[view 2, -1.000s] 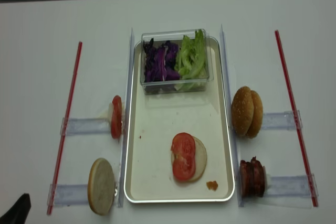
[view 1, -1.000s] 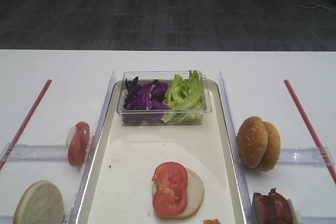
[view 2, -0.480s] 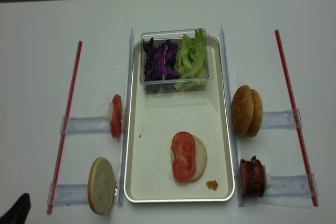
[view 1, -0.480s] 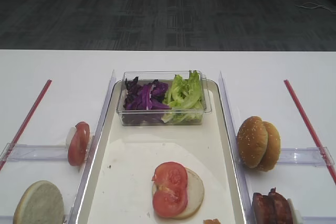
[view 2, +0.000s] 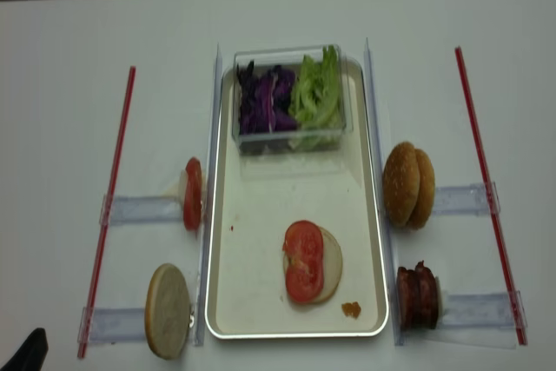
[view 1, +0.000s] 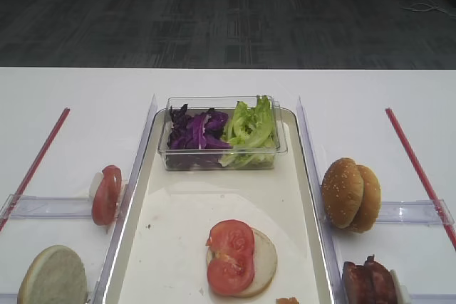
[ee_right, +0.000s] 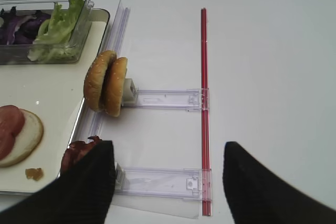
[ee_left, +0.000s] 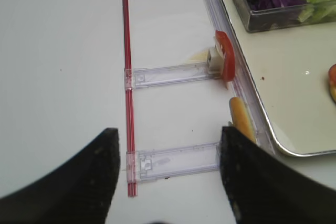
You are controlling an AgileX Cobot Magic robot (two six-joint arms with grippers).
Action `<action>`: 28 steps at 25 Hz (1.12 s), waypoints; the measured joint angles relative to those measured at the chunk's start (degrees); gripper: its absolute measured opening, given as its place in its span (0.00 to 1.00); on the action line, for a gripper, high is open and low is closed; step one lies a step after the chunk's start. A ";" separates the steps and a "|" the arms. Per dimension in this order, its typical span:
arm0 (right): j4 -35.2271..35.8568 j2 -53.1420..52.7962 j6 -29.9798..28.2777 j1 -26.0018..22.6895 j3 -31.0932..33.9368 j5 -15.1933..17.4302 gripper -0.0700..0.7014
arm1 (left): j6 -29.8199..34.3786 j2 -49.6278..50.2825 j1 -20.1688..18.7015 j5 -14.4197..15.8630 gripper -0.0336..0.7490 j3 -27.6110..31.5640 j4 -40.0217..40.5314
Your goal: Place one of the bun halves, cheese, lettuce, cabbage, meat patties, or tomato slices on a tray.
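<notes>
On the cream tray [view 1: 214,201] [view 2: 278,197] a pale bun half [view 1: 266,261] lies under tomato slices [view 1: 230,258] [view 2: 303,260]. At the tray's far end sit lettuce [view 1: 251,127] and cabbage [view 1: 196,132]. Left of the tray stand a tomato slice [ee_left: 226,59] and a pale bun half [view 2: 168,310]. On the right are sesame buns [ee_right: 106,83] and meat patties [ee_right: 79,153]. Cheese is out of view. My left gripper [ee_left: 168,135] is open over a clear holder, empty. My right gripper [ee_right: 168,148] is open beside the patties, empty.
A clear plastic box [view 1: 221,158] holds the greens. Clear rails [view 2: 213,128] flank the tray, and clear holders [ee_right: 163,99] [ee_left: 168,74] run out to red strips [ee_right: 203,77] [ee_left: 126,51]. A small orange crumb [view 2: 350,308] lies on the tray.
The left gripper's dark tip in the overhead view's bottom-left corner has slid slightly lower toward the edge. No food has moved.
</notes>
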 joint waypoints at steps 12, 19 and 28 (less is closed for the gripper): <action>0.00 0.00 0.00 0.00 0.00 0.00 0.68 | 0.11 0.00 0.00 0.00 0.59 0.00 -0.19; 0.00 0.00 0.00 0.00 0.00 0.00 0.68 | -1.56 0.00 0.00 0.00 0.58 0.34 0.18; 0.00 0.00 -0.10 0.00 0.00 0.00 0.68 | -5.85 0.00 0.00 0.00 0.58 0.47 2.94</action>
